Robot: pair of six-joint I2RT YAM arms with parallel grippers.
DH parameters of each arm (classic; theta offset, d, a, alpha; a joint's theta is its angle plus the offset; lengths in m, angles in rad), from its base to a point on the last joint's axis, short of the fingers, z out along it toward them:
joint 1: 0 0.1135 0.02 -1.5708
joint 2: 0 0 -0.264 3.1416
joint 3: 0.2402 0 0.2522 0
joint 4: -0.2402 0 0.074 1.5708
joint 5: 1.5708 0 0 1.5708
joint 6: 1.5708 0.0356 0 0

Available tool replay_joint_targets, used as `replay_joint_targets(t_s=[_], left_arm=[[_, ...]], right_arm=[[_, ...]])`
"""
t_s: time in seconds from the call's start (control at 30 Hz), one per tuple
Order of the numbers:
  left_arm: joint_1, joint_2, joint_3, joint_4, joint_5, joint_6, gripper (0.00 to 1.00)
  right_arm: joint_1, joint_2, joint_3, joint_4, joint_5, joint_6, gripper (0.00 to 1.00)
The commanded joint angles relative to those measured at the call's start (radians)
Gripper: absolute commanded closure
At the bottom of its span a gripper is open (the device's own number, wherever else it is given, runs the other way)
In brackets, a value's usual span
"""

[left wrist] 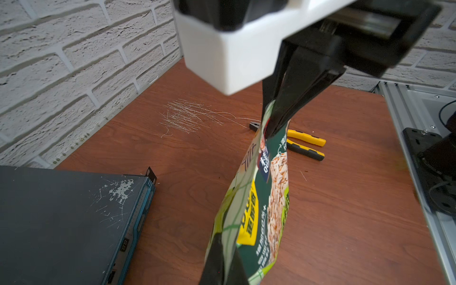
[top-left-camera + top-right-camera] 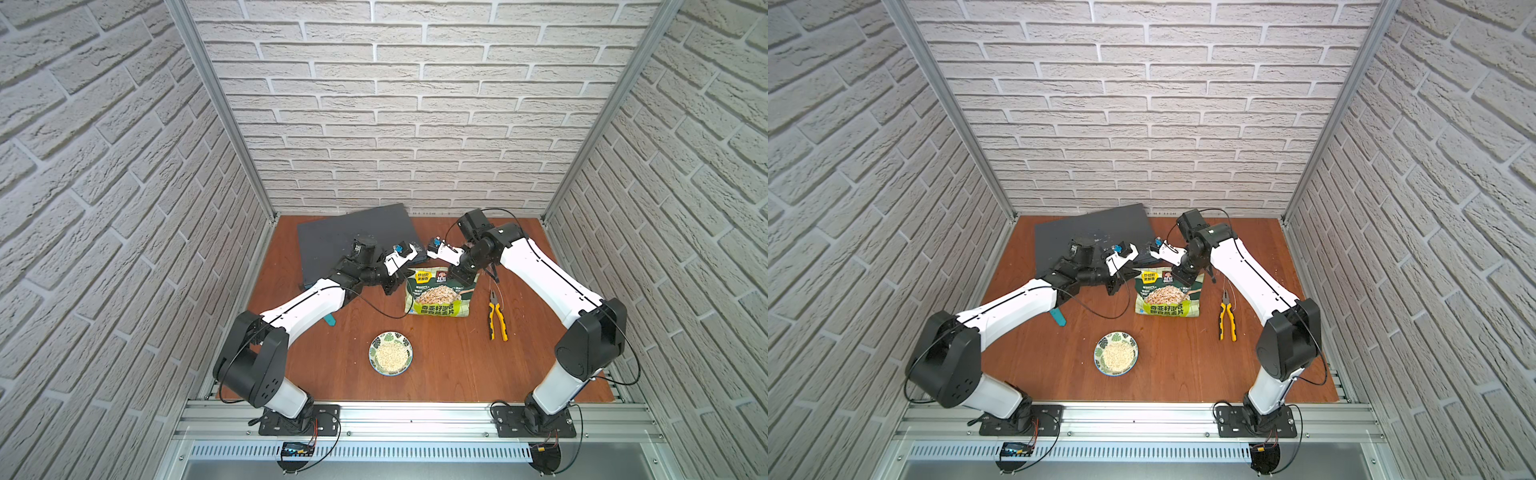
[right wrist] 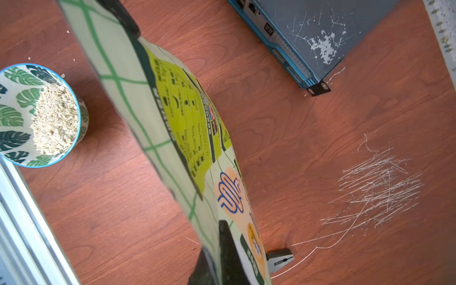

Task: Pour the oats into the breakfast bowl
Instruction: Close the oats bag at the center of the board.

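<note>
Both top views: my left gripper (image 2: 400, 284) and right gripper (image 2: 460, 277) pinch the pouch (image 2: 439, 297) by its top corners. The breakfast bowl (image 2: 379, 340), holding oats (image 2: 390, 356), lies nearer me, slightly leftward. Left wrist: jaws clamped on the pouch edge. Right wrist: clamped too, with the bowl past the pouch.

You have a pouch (image 2: 439, 297) checked in pale and lime green, with a dark green panel, a lime band of dark lettering and a beige oat picture. Your bowl (image 2: 379, 341) is white with dark green leaf prints and a thin blue rim — the oats (image 2: 390, 357) in it pale beige. The pliers (image 2: 498, 322) are yellow and black; the table (image 2: 449, 374) is reddish-brown woodgrain.
</note>
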Motion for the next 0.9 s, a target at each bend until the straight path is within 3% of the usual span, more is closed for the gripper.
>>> replay_joint_targets(t_s=[0.0, 0.07, 0.1, 0.17, 0.33, 0.53, 0.73, 0.87], left_arm=[[0.005, -0.027, -0.005, 0.032, 0.004, -0.001, 1.00], [0.005, -0.021, 0.004, 0.026, 0.006, -0.002, 1.00], [0.003, -0.017, 0.009, 0.023, 0.009, -0.002, 1.00], [-0.002, -0.008, 0.018, 0.020, 0.009, 0.001, 0.96], [-0.025, 0.015, 0.038, 0.022, 0.015, 0.029, 0.73], [-0.049, 0.064, 0.084, 0.015, 0.030, 0.055, 0.63], [-0.075, 0.119, 0.140, -0.011, 0.054, 0.073, 0.63], [-0.081, 0.139, 0.155, 0.002, 0.064, 0.071, 0.83]], right_arm=[[-0.035, -0.060, -0.003, -0.026, 0.038, 0.007, 0.94], [-0.035, -0.067, -0.009, -0.012, 0.053, 0.016, 0.81], [-0.037, -0.070, -0.015, -0.008, 0.053, 0.013, 0.82], [-0.037, -0.072, -0.015, -0.014, 0.033, 0.009, 0.96], [-0.037, -0.079, -0.021, -0.006, -0.010, 0.012, 0.97], [-0.036, -0.080, -0.025, -0.002, -0.038, 0.013, 0.97], [-0.035, -0.081, -0.026, 0.004, -0.035, 0.014, 0.97], [-0.035, -0.077, -0.027, 0.004, -0.032, 0.014, 0.97]])
